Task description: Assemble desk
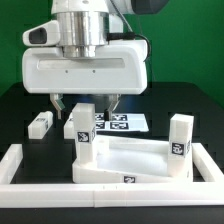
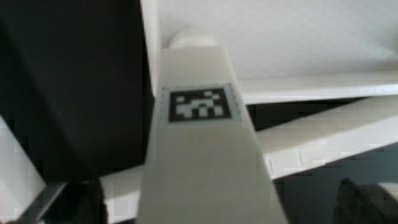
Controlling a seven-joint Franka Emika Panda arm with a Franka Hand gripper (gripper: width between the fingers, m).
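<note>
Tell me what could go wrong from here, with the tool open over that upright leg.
1. The open tool hangs over the upright leg standing on the tabletop. I cannot tell how firmly that leg is seated, so closing off-centre could tip it or knock it loose.
2. A loose leg block lies well behind that leg. A hand straying that far might strike it or shove it away.

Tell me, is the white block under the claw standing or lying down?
Standing: the leg block rises upright at the tabletop panel's corner.
</note>
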